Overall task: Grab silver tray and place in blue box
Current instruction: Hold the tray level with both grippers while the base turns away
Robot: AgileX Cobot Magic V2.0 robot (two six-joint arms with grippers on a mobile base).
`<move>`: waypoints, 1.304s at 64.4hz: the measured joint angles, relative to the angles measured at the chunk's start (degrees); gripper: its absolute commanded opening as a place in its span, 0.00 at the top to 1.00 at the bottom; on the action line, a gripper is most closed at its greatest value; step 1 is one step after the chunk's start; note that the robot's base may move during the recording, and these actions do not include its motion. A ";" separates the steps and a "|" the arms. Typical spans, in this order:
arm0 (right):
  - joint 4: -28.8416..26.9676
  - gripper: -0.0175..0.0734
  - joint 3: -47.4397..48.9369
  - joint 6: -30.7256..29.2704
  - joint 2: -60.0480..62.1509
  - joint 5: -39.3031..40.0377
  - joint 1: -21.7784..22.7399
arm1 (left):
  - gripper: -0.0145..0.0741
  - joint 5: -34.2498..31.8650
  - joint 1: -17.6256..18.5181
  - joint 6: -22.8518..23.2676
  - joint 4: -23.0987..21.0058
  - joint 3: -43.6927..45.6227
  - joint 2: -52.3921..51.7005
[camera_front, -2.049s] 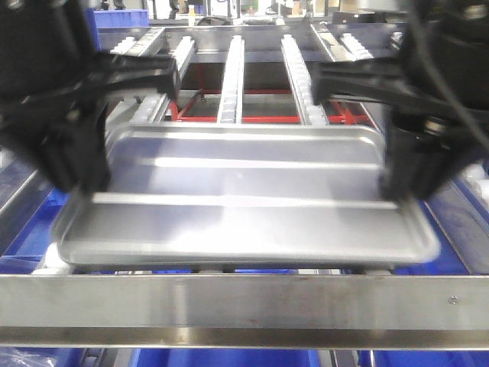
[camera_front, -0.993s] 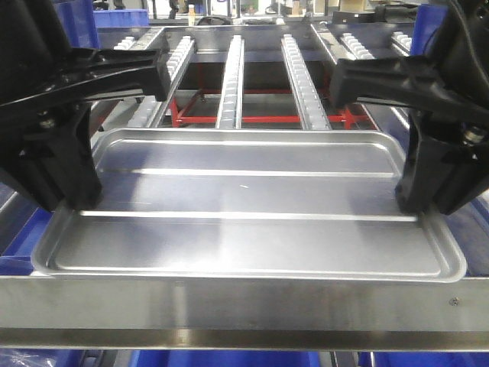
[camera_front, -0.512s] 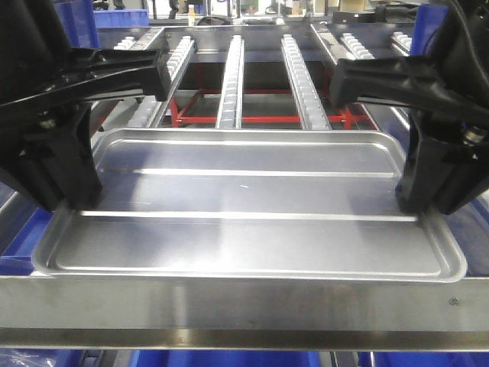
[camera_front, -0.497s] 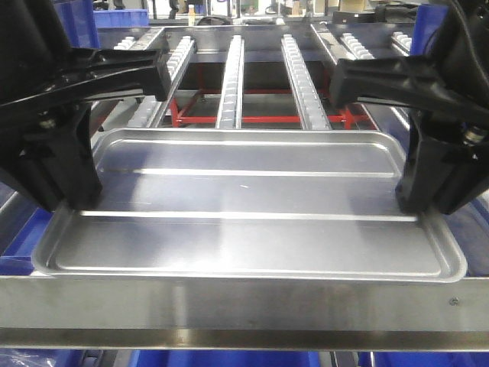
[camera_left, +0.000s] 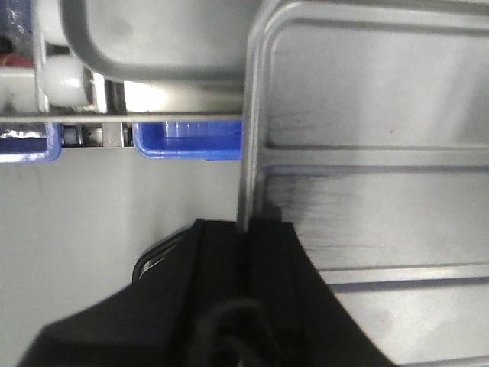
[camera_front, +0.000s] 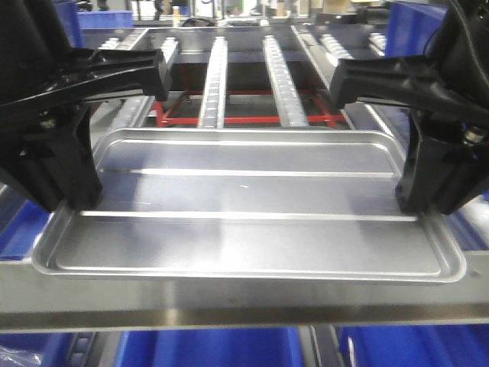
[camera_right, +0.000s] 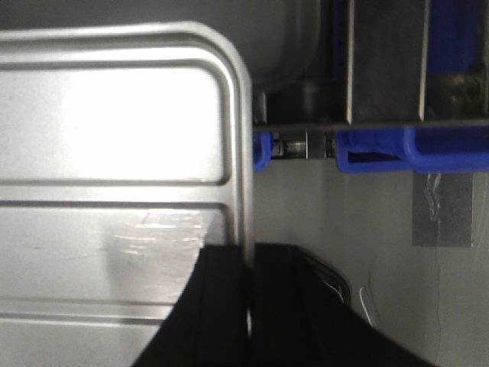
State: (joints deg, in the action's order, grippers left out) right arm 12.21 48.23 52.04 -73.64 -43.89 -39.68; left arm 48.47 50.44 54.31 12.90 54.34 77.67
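Steel tray (camera_front: pixel 244 191) held midair: left hand (camera_left: pixel 246 243), right hand (camera_right: pixel 250 264) clamp its rims. You carry level, lower into box (camera_front: pixel 206 349).

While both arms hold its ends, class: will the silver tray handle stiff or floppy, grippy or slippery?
Probably stiff: the silver tray spans flat between left gripper and right gripper, no visible sag. Likely slippery: polished metal, thin rim in the jaws.

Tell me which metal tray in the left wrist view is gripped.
The ridged silver tray on the right; the left gripper pinches its rim. The plain tray at top left is untouched.
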 measured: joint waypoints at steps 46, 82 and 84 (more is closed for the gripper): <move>0.00 0.74 0.00 0.00 0.00 -0.09 -0.09 | 0.95 0.01 0.00 0.00 0.00 0.00 0.00; 0.00 0.74 0.00 0.10 0.00 -0.21 -0.09 | 0.95 0.01 0.00 0.00 0.00 0.00 0.00; 0.00 0.74 0.00 0.10 0.00 -0.21 -0.09 | 0.95 0.01 0.00 0.00 0.00 0.00 0.00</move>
State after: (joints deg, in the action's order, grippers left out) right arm 12.21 48.23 52.14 -73.64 -44.10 -39.78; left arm 48.47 50.44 54.31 12.90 54.34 77.67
